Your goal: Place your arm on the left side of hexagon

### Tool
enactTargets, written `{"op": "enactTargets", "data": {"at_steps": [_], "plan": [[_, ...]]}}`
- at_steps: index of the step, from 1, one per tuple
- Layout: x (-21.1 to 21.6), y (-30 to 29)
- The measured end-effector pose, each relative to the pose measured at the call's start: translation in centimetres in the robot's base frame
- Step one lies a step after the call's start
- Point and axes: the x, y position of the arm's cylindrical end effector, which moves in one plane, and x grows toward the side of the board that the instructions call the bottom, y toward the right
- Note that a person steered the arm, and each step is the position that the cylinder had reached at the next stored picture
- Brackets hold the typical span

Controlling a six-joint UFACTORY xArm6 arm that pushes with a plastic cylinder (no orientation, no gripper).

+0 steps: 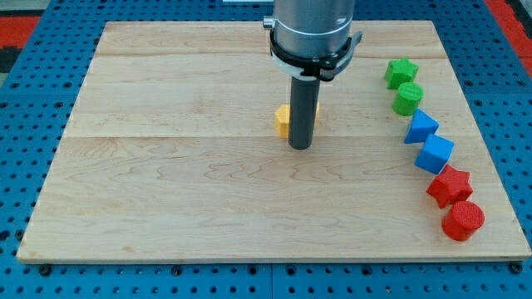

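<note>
A yellow block (283, 120), likely the hexagon, lies near the middle of the wooden board (166, 183). The dark rod stands in front of it and hides most of it. My tip (300, 147) rests on the board just below and slightly right of the visible yellow part, touching or almost touching the block; I cannot tell which.
Along the board's right edge runs a curved row of blocks: a green star (401, 71), a green cylinder (407, 98), a blue triangle-like block (421, 127), a blue cube (434, 154), a red star (450, 185) and a red cylinder (462, 221).
</note>
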Motion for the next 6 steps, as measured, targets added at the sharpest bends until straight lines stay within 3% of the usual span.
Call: {"op": "enactTargets", "data": {"at_steps": [1,2,4,6], "plan": [[4.0,-3.2],[3.0,-7.0],[-1.7,-7.5],[-2.3,-6.0]]}}
